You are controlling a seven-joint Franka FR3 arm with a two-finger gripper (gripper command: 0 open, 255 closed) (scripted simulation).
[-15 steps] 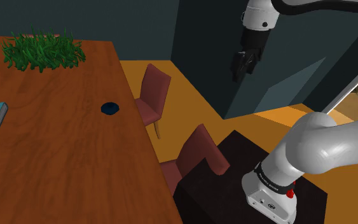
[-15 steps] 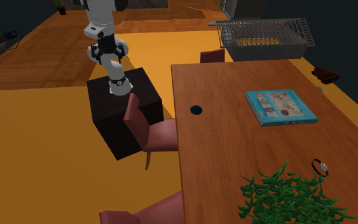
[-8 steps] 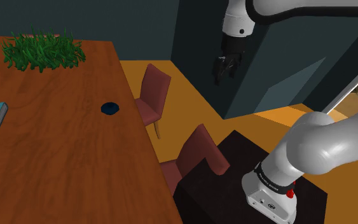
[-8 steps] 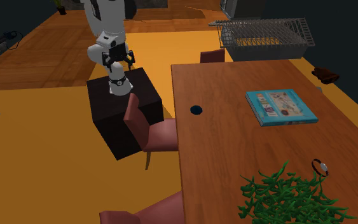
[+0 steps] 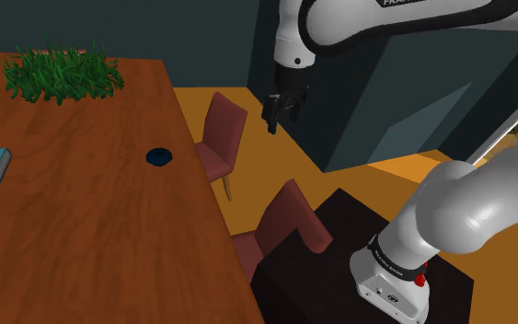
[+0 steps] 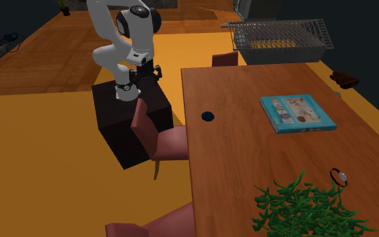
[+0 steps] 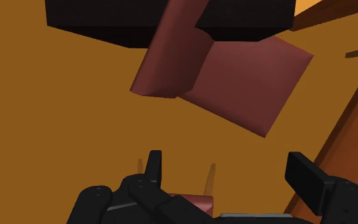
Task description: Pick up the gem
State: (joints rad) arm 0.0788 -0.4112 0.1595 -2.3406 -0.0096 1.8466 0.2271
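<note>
The gem [image 5: 159,156] is a small dark blue lump near the wooden table's [image 5: 82,230] edge that faces the chairs; it also lies on the table [image 6: 248,168] as the gem [image 6: 208,116]. My black gripper [image 5: 273,115] hangs high in the air above the red chairs, well off the table and far from the gem. From across the table the gripper [image 6: 144,73] is over the black stand's corner. In the wrist view the gripper [image 7: 229,173] is open, its fingers [image 7: 153,164] wide apart with nothing between them, looking down on a red chair [image 7: 234,76].
Two red chairs [image 5: 224,138] [image 5: 284,225] stand between the stand [image 5: 339,267] and the table. On the table lie a teal book [image 6: 295,112], a green plant [image 6: 302,205] and a bracelet. Orange floor [image 6: 46,168] surrounds the stand.
The arm has swung the gripper toward the shoulder view's left and a little lower, from beside the dark wall to above the chairs. The gem has not moved.
</note>
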